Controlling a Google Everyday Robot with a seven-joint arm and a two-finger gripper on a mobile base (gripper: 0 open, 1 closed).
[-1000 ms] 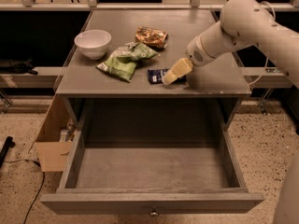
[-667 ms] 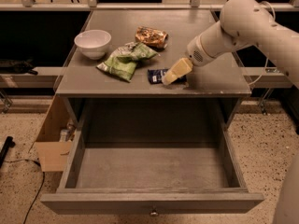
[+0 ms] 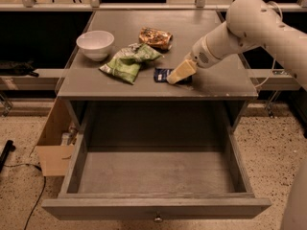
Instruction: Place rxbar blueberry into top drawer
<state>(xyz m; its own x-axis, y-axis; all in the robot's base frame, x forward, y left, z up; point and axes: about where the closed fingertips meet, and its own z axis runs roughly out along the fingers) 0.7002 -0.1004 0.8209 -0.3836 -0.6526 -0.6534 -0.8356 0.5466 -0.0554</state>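
Observation:
The rxbar blueberry (image 3: 162,74) is a small dark navy bar lying flat on the grey table top, near its front edge. My gripper (image 3: 178,74) reaches down from the right on a white arm and rests over the bar's right end, hiding part of it. The top drawer (image 3: 156,207) is pulled fully open below the table top. Its grey interior holds nothing, and a small round knob (image 3: 157,219) shows on its front.
A white bowl (image 3: 95,44) stands at the table's left. A green chip bag (image 3: 128,62) lies left of the bar. An orange-brown snack packet (image 3: 155,37) lies behind it. A cardboard box (image 3: 53,143) sits on the floor left of the drawer.

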